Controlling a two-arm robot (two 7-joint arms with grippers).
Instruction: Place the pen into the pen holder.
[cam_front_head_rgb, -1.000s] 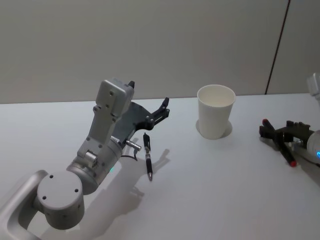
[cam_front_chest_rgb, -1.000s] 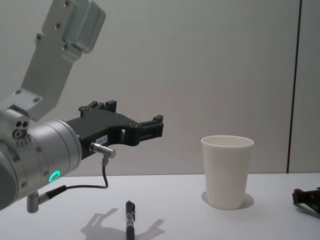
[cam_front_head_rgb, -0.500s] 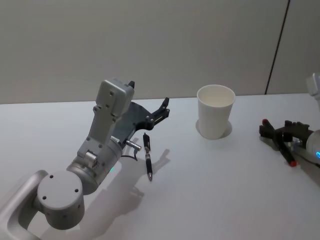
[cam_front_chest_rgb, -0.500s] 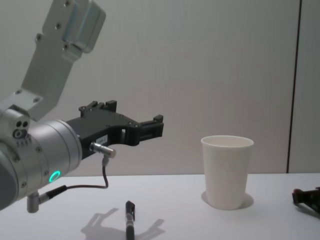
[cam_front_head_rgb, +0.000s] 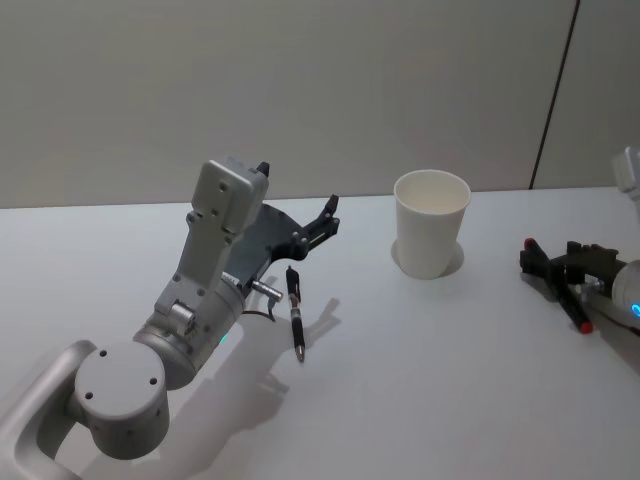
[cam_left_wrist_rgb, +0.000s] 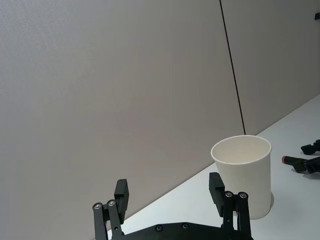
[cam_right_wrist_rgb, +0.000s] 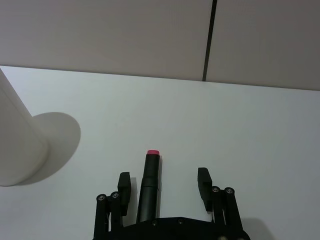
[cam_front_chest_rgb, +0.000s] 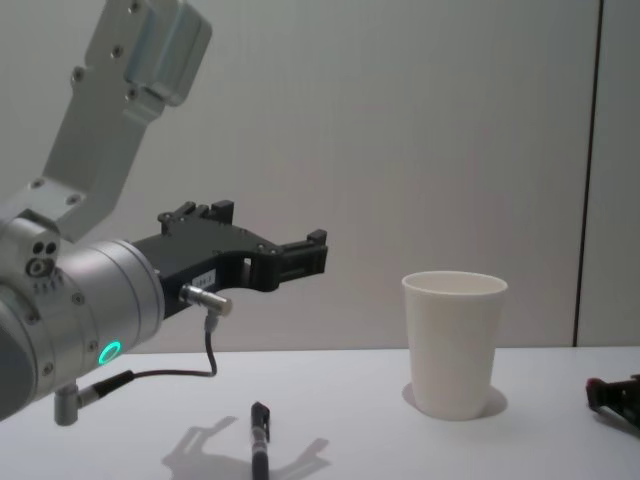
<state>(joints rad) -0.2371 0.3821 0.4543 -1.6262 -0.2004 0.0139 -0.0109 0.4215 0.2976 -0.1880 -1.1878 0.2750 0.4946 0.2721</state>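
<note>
A black pen (cam_front_head_rgb: 295, 310) lies flat on the white table, also low in the chest view (cam_front_chest_rgb: 260, 435). My left gripper (cam_front_head_rgb: 325, 215) hangs open and empty above the pen's far end, well off the table (cam_front_chest_rgb: 310, 255), facing the pen holder in the left wrist view (cam_left_wrist_rgb: 169, 190). The pen holder (cam_front_head_rgb: 431, 235) is a white paper cup standing upright to the right of the pen (cam_front_chest_rgb: 454, 345). At the far right my right gripper (cam_front_head_rgb: 535, 265) rests low and open. A second dark pen with a red end (cam_right_wrist_rgb: 150, 180) lies between its fingers, untouched.
The table (cam_front_head_rgb: 420, 400) is plain white and ends at a grey wall behind the cup. A dark vertical seam (cam_front_head_rgb: 555, 95) runs down the wall at the right. The left arm's grey body (cam_front_head_rgb: 190, 320) fills the near left.
</note>
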